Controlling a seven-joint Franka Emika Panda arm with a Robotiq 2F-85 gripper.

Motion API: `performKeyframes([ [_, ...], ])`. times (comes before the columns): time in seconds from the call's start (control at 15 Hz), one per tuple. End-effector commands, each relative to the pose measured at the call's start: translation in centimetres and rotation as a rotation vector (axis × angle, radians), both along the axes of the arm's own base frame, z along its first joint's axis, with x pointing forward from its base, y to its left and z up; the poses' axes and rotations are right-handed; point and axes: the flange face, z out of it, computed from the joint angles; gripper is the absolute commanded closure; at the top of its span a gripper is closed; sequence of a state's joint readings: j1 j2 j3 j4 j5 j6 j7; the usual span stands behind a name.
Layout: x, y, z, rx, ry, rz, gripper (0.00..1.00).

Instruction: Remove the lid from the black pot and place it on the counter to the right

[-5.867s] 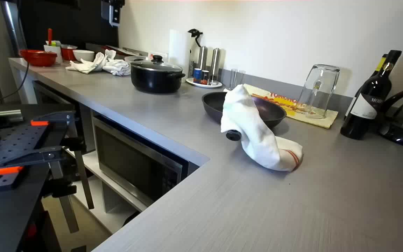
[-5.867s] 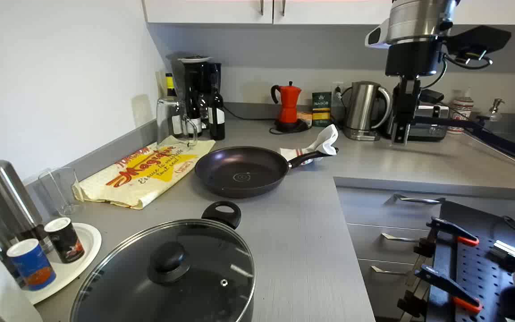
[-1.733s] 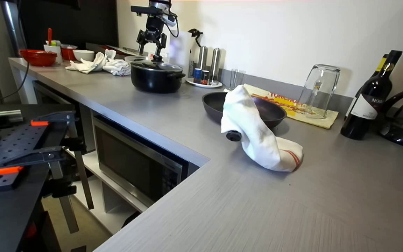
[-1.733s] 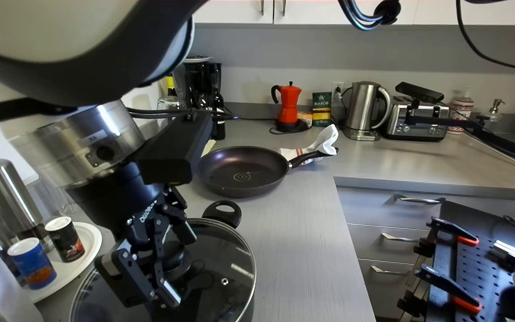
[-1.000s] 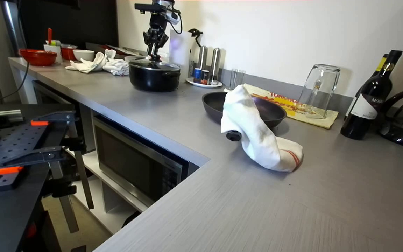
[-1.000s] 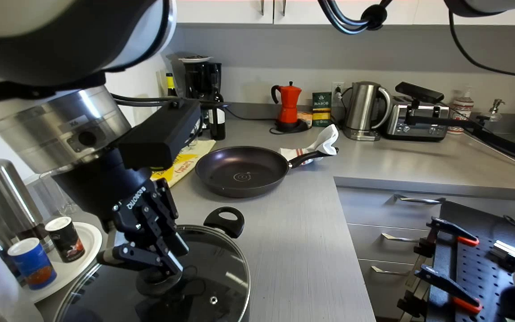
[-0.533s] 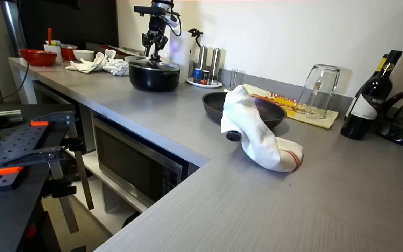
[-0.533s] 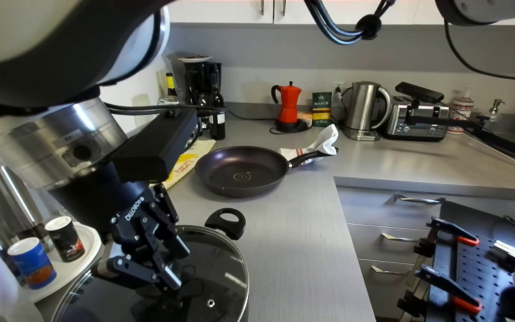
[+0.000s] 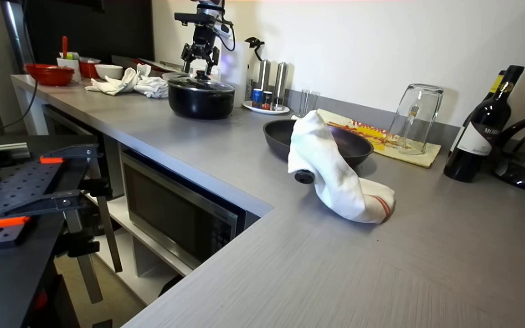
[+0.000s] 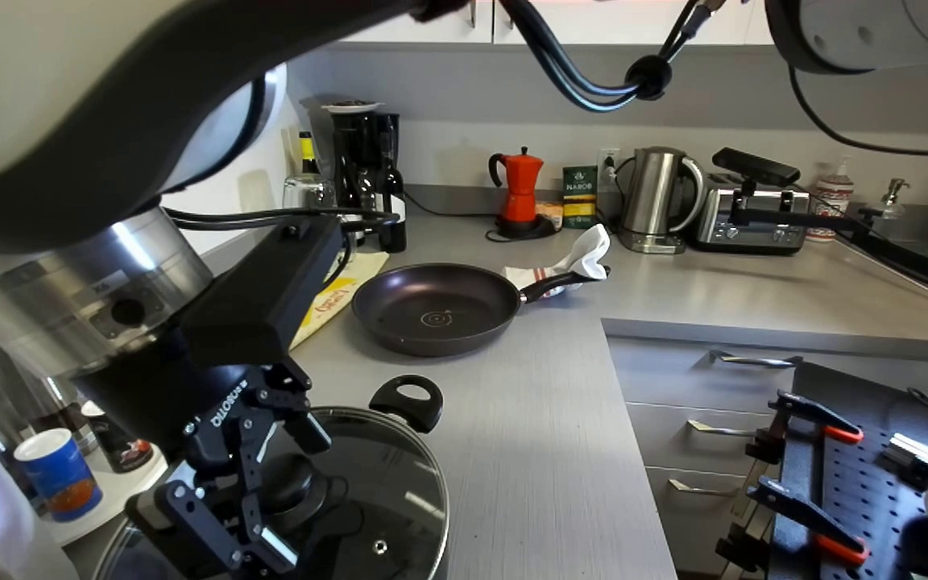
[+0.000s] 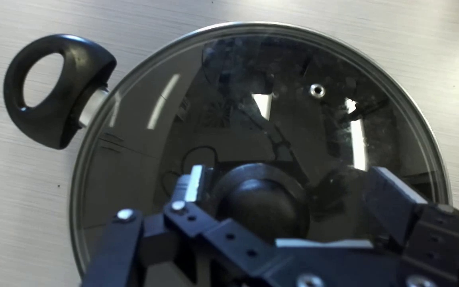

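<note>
The glass lid (image 11: 229,131) with its dark knob (image 11: 263,203) lies flat on the black pot (image 9: 201,102). The pot's side handle (image 11: 60,95) sticks out at upper left in the wrist view. The pot stands on the grey counter (image 10: 528,451). My gripper (image 11: 293,183) is open above the lid, with the knob between its fingers but nearer the left finger, with a wide gap on the right. In both exterior views the open gripper (image 9: 198,68) (image 10: 295,491) hangs over the lid, its fingertips around the knob's height. Whether a finger touches the knob I cannot tell.
A dark frying pan (image 10: 436,310) with a white towel (image 9: 335,173) over its handle is on the counter beyond the pot. A plate with small canisters (image 9: 267,108), steel mills (image 9: 280,79) and a paper towel roll (image 9: 233,73) stand close behind the pot.
The arm came over the pot since the oldest frames. The gripper shut around the knob about a second ago, and the pot shifted slightly. Since then the fingers have opened wide; the lid stayed.
</note>
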State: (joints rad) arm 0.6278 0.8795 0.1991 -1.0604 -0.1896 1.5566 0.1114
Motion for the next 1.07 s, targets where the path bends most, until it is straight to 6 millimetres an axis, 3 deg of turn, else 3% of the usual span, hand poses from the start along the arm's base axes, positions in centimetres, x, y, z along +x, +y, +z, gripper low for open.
performKeyframes([
  [0.0, 0.5, 0.7, 0.5, -0.015, -0.014, 0.026, 0.0],
  [0.2, 0.6, 0.7, 0.6, -0.012, -0.018, 0.029, 0.0],
  [0.27, 0.6, 0.7, 0.6, -0.01, -0.018, 0.029, 0.25],
  [0.33, 0.6, 0.7, 0.7, -0.009, -0.018, 0.031, 0.26],
  [0.73, 1.1, 0.4, 1.1, -0.01, -0.03, 0.037, 0.73],
  [1.0, 0.9, 0.5, 1.5, -0.015, -0.035, 0.038, 0.76],
])
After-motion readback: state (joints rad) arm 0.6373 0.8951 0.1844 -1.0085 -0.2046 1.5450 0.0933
